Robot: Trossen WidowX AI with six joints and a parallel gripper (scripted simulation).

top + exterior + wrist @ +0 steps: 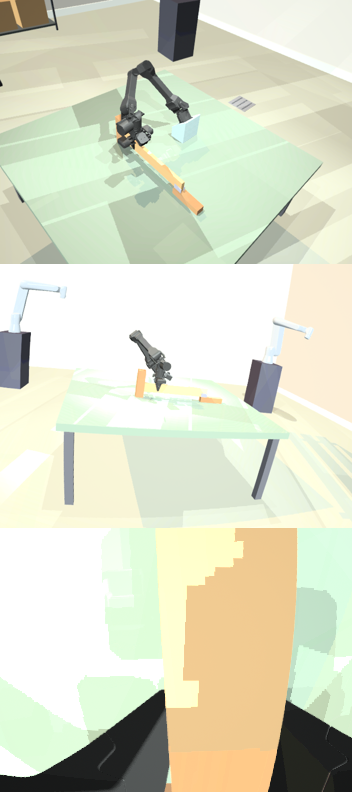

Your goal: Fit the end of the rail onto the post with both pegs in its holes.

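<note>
The wooden rail (159,164) (181,389) (225,638) stands on edge and looks about level. Its far end sits in the pale bracket (177,188) (204,395) on the low footboard block (193,202) (211,400). Its near end meets the upright orange post (117,133) (140,383) with no gap that I can see in the exterior view. The pegs and holes are hidden. My gripper (133,146) (158,389) (212,700) is slightly open around the rail near the post. In the wrist view one finger is on each side, with a thin gap low on the left.
A pale blue wedge-shaped block (184,131) stands on the green table (241,170) (96,414) at the other end of my arm. Beyond the table are dark pedestals (14,359) (263,386), two of them carrying white arms.
</note>
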